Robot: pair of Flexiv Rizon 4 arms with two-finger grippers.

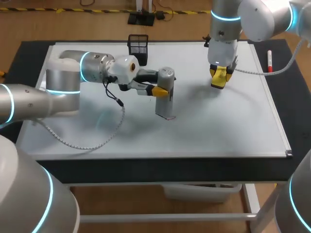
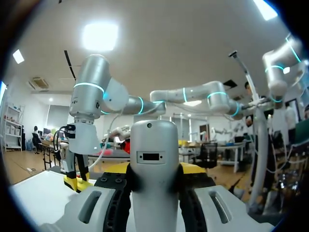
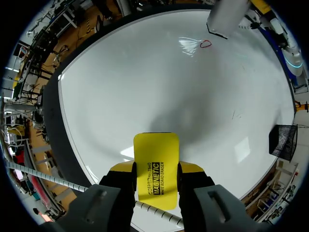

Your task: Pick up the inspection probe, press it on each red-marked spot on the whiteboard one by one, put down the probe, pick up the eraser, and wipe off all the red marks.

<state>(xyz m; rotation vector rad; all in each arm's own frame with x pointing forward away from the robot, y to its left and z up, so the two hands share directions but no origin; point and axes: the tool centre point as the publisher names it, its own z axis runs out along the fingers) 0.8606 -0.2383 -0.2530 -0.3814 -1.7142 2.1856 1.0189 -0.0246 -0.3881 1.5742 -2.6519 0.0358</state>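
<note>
The grey inspection probe is held upright just over the whiteboard, its foot beside a small red mark. My left gripper is shut on its upper part from the side. In the left wrist view the probe fills the gap between the yellow-tipped fingers. My right gripper hangs over the board's back right, shut on the yellow eraser. From the right wrist, the eraser sticks out ahead of the fingers, and far ahead a red mark lies by the probe's foot.
A black mesh pen holder stands at the board's back edge. A red marker lies off the board's right rim on the dark table. My left arm's cable trails across the board's left half.
</note>
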